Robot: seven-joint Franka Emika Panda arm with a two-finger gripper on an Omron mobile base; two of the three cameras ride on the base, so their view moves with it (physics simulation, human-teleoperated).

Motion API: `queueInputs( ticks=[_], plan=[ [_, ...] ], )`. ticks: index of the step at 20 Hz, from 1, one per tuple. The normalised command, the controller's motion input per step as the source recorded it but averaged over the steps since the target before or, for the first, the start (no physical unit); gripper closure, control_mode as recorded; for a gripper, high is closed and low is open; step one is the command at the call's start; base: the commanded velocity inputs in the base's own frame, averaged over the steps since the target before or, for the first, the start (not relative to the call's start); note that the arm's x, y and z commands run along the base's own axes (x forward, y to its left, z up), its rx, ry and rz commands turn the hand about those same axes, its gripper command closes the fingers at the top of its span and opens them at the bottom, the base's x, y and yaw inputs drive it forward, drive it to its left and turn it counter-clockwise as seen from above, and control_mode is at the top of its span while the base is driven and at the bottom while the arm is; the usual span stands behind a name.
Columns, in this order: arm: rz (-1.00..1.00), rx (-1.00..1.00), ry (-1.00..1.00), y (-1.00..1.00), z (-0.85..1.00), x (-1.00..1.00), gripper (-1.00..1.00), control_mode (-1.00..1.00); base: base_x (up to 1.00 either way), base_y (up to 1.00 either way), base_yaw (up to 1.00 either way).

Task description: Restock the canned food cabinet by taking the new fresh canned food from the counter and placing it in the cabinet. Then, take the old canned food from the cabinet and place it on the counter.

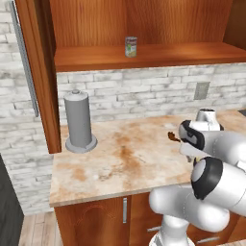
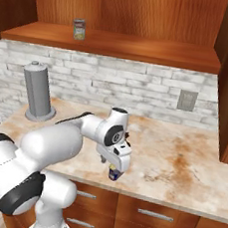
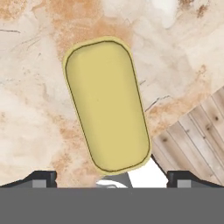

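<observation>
The new fresh canned food [image 2: 114,174], dark blue with a yellow top [image 3: 107,105], stands on the counter [image 2: 180,163] close to its front edge. My gripper [image 2: 113,170] points straight down over it and is open. In the hand view the two fingertips [image 3: 41,178] sit wide apart on either side of the can's top, and I cannot tell whether they touch it. The old canned food [image 1: 130,46] [image 2: 79,29], silver with a green-and-white label, stands upright on the cabinet [image 1: 144,55] shelf, far above the hand.
A tall grey cylinder on a round base [image 1: 79,122] [image 2: 38,95] stands at the counter's back left. The open cabinet door with its long metal handle [image 1: 26,62] hangs at the left. A wall outlet [image 2: 187,100] is on the brick wall. Wooden floor [image 3: 192,127] shows past the counter edge.
</observation>
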Motion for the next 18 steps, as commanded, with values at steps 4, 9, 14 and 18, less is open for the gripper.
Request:
queueInputs(
  ticks=[4,9,14,18],
  plan=[
    [0.0,0.0,0.0,0.0,-0.03,0.27,-1.0,-1.0,0.0,0.0,0.0],
    [0.0,0.0,0.0,-0.39,-0.01,0.07,-1.0,-1.0,0.0,0.0,0.0],
    [0.0,-0.02,0.0,-0.08,-0.02,0.04,-1.0,-1.0,0.0,0.0,0.0],
    [0.0,-0.03,0.0,0.0,-0.08,0.08,-1.0,-1.0,0.0,0.0,0.0]
  ],
)
